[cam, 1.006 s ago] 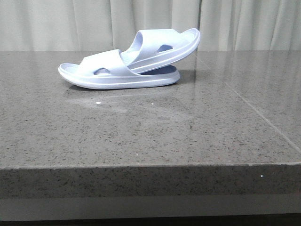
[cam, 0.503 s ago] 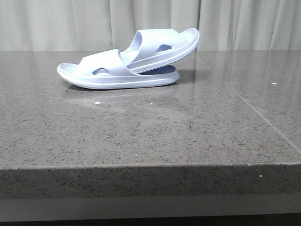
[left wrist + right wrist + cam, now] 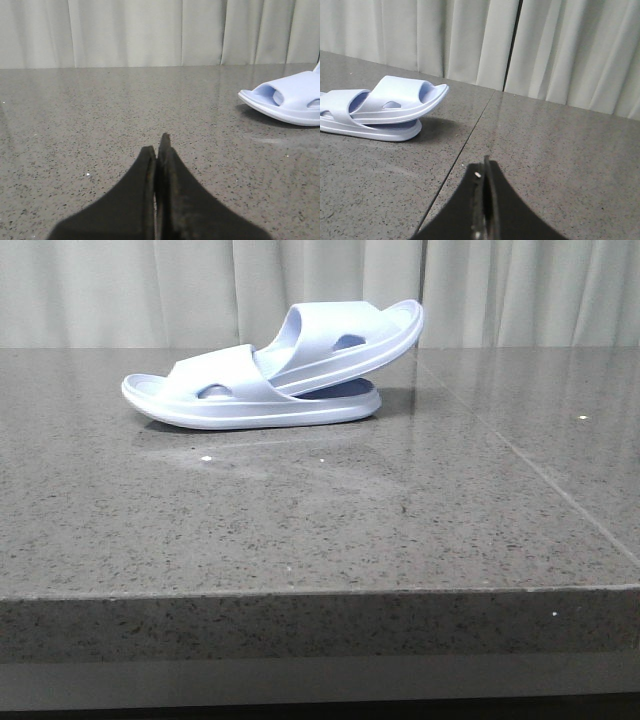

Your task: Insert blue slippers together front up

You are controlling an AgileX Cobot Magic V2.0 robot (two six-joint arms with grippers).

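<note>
The two blue slippers lie nested on the grey stone table at the back. The lower slipper lies flat. The upper slipper is pushed under the lower one's strap and tilts up to the right. Both show in the right wrist view; the tip of the lower one shows in the left wrist view. My left gripper is shut and empty, low over the table, away from the slippers. My right gripper is shut and empty, apart from them. Neither gripper shows in the front view.
A seam runs across the table to the right of the slippers. Pale curtains hang behind the table. The table's front edge is near the camera.
The slippers shifted very slightly left a second ago and have lain still since. No gripper appears in the front view.
</note>
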